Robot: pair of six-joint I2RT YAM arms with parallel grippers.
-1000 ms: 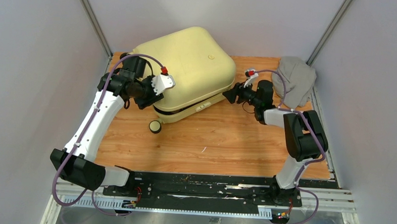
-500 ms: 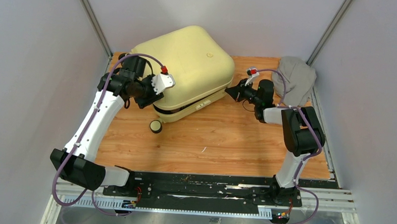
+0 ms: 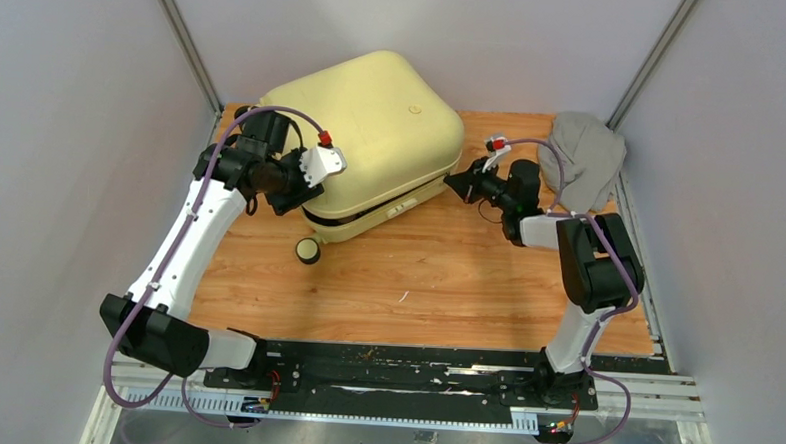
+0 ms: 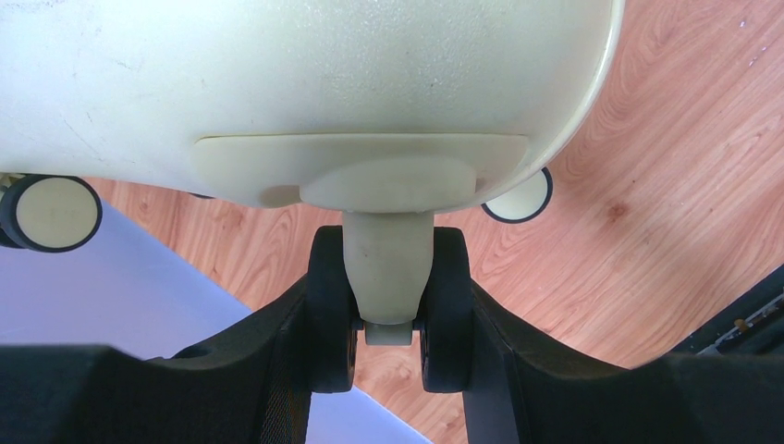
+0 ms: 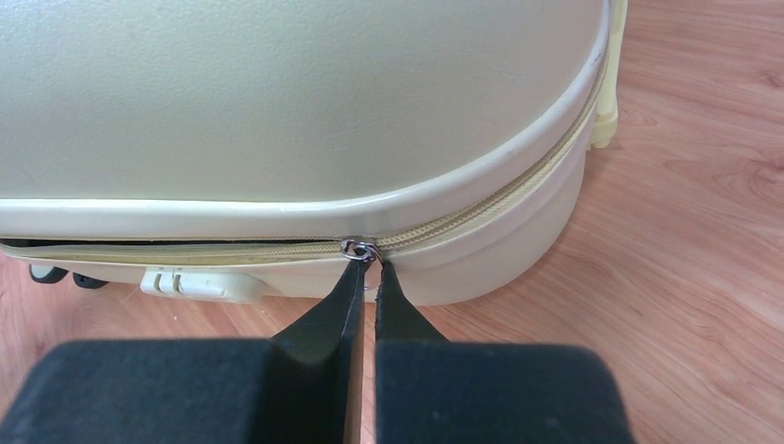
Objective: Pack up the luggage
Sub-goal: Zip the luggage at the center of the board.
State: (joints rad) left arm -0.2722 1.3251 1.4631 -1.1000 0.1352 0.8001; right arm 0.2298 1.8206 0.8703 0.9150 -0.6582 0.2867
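Wooden table (image 3: 446, 284); right jaws pinch luggage (image 5: 277, 102) zip pull (image 5: 359, 249); left jaws grip handle.

One pale yellow hard-shell suitcase (image 3: 373, 131) lies at eleven o'clock and one crumpled grey cloth garment (image 3: 584, 155) at two o'clock, on one wooden table (image 3: 446, 284). Two black-and-white robot arms (image 3: 183, 243) (image 3: 592, 261) reach in. Two cream-faced, black-rimmed wheels (image 4: 51, 213) (image 4: 520, 197) and one metal zipper slider (image 5: 359, 249) show close up.

The luggage (image 3: 373, 131) has a hard plastic shell, finely pebbled with a soft sheen, a woven zip tape (image 5: 481, 217) and a shiny metal slider (image 5: 359, 250); the table (image 3: 447, 274) is smooth grained wood, the grey garment (image 3: 584, 155) soft matt cloth.
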